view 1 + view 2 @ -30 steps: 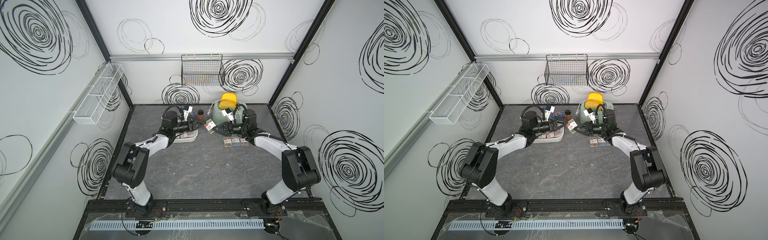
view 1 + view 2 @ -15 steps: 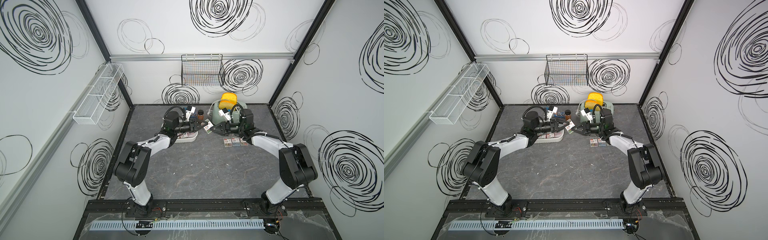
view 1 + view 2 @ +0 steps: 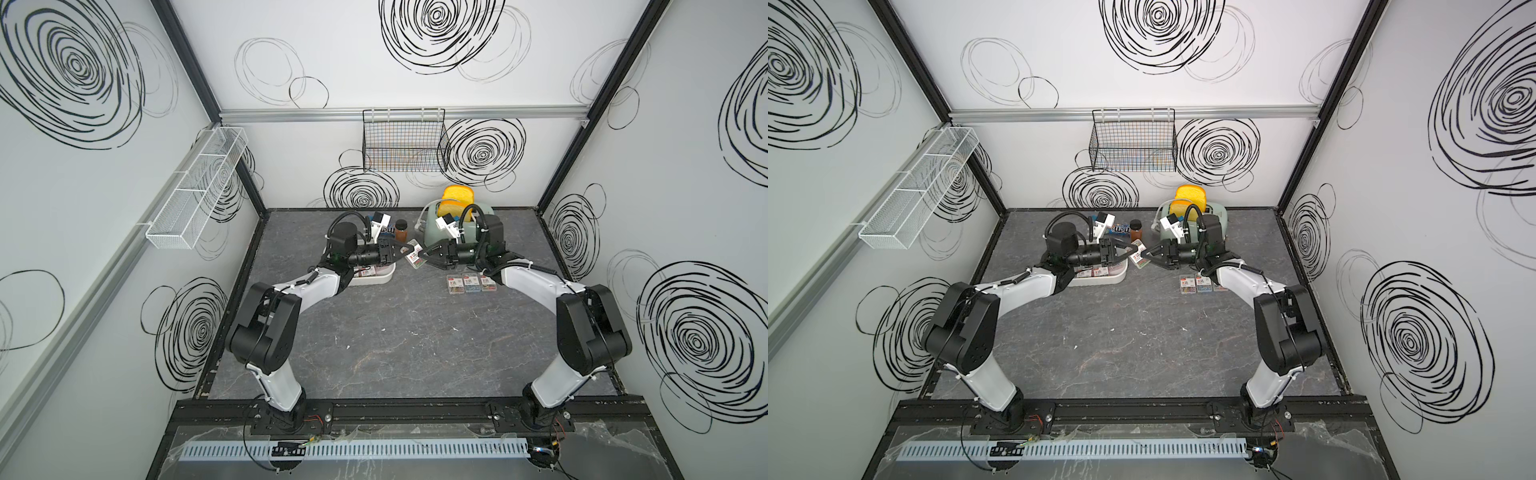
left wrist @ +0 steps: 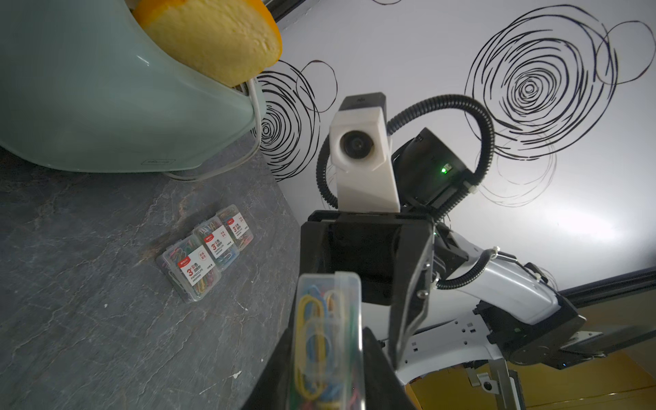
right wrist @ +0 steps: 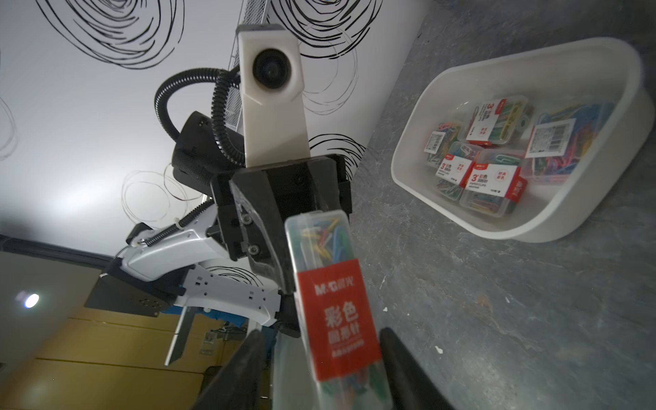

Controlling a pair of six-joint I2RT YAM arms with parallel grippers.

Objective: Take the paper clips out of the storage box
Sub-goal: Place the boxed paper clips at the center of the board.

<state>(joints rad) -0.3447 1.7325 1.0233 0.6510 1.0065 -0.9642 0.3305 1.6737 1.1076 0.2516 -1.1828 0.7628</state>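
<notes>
A clear case of paper clips [image 3: 414,257] [image 3: 1137,260] hangs above the table between my two arms, beside the white storage box [image 3: 385,277] [image 5: 532,227]. My left gripper [image 4: 328,348] is shut on it, both fingers pressed against its sides. My right gripper [image 5: 319,358] stands open around the case's [image 5: 333,301] labelled end, with a gap on each side. Several more cases [image 5: 490,181] lie in the box. Three cases [image 3: 471,283] [image 4: 207,250] sit in a row on the table under the right arm.
A mint toaster [image 3: 465,232] with yellow bread stands at the back right, close behind the right wrist. A brown jar [image 3: 401,230] and a blue packet [image 3: 1121,228] sit behind the box. A black wire basket [image 3: 403,141] and a white mesh rack [image 3: 199,187] hang on the walls.
The two grippers came together over the table's middle. My left gripper closed on the case, and my right gripper, shut on it before, has opened.
</notes>
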